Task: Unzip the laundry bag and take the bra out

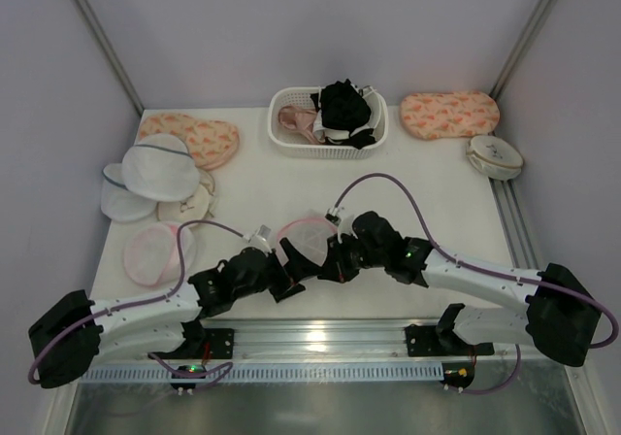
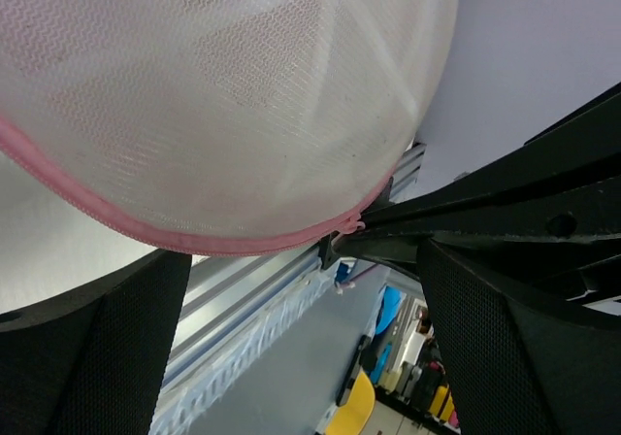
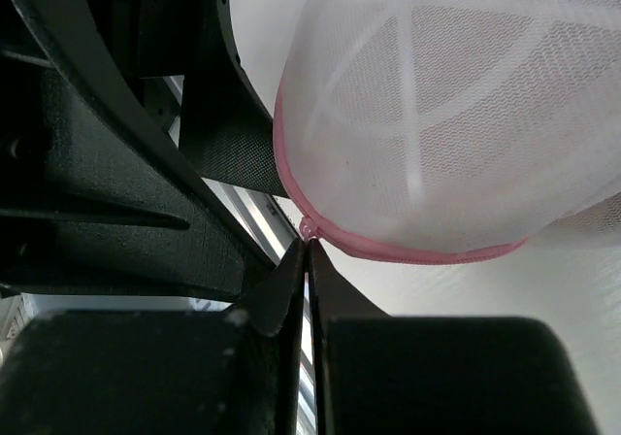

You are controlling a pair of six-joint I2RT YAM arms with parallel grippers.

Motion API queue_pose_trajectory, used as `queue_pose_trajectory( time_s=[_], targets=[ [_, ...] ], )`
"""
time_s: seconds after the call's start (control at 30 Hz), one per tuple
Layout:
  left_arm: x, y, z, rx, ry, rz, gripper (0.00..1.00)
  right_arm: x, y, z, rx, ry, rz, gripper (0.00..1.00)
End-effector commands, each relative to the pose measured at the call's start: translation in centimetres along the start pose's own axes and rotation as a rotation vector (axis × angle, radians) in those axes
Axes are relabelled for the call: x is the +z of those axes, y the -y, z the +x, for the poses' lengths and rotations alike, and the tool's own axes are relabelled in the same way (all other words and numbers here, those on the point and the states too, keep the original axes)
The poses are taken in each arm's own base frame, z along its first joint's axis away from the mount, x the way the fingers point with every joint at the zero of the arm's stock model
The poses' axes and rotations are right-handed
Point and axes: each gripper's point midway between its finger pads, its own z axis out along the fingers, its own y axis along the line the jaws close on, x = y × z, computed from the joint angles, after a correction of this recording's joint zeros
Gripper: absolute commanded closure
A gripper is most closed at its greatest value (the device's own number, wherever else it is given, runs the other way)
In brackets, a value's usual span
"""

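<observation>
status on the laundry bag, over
Status: right fingers shut on zip pull. The left fingers spread astride laundry bag, grip unclear. The zip rim closed where visible. Nothing blocking the bag.

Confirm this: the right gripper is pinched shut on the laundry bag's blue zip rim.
Not quite: the rim is pink, not blue. The right wrist view shows the right gripper pinched shut on the laundry bag's pink zip rim.
</observation>
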Motion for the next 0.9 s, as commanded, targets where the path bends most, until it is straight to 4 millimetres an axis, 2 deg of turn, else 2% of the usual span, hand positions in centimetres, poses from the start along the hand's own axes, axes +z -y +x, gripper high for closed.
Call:
queue_pose_trajectory(
  time_s=[0.0, 0.13, 0.17, 0.23, 0.27, 0.3, 0.4, 0.47, 0.5, 0.53, 0.7, 0.83, 0.87],
  targets=[
    [0.0, 2.1, -2.9, -0.025, 0.161, 0.063, 0.02, -0.5, -1.8, -0.6, -0.019, 0.034, -0.08, 0.96],
    [-1.0, 1.7, -4.9, -0.044, 0.272, 0.058, 0.17, -0.9, -1.6, -0.2, -0.021, 0.031, -0.067, 0.96],
    [-1.6, 1.8, -5.6, -0.048, 0.309, 0.072, 0.23, -1.1, -1.5, -0.2, -0.024, 0.036, -0.061, 0.96],
    [-2.1, 1.7, -6.1, -0.05, 0.338, 0.071, 0.32, -1.2, -1.3, 0.0, -0.028, 0.034, -0.053, 0.96],
    [-2.6, 1.9, -6.3, -0.052, 0.352, 0.085, 0.39, -1.4, -1.2, 0.0, -0.027, 0.038, -0.044, 0.96],
    [-2.7, 1.6, -6.5, -0.048, 0.365, 0.074, 0.41, -1.4, -1.1, 0.2, -0.028, 0.035, -0.043, 0.96],
    [-2.8, 1.8, -6.3, -0.041, 0.353, 0.079, 0.43, -1.7, -1.1, 0.3, -0.026, 0.041, -0.042, 0.96],
    [-2.6, 2.0, -6.0, -0.038, 0.337, 0.087, 0.49, -1.7, -1.0, 0.4, -0.027, 0.04, -0.038, 0.96],
    [-2.2, 1.8, -5.9, -0.034, 0.328, 0.075, 0.52, -1.7, -1.0, 0.4, -0.027, 0.039, -0.04, 0.96],
    [-2.0, 2.3, -5.6, -0.033, 0.312, 0.098, 0.59, -1.7, -1.0, 0.4, -0.027, 0.039, -0.04, 0.96],
    [-0.6, 2.5, -4.8, -0.013, 0.266, 0.092, 0.76, -1.7, -1.0, 0.3, -0.027, 0.04, -0.04, 0.96],
    [-0.3, 2.9, -4.8, -0.006, 0.263, 0.1, 1.0, -1.7, -0.4, 0.6, -0.023, 0.027, -0.006, 0.96],
    [-0.3, 2.9, -4.9, -0.005, 0.271, 0.099, 1.0, -1.7, 0.0, 0.7, -0.021, 0.022, 0.012, 0.96]
  ],
)
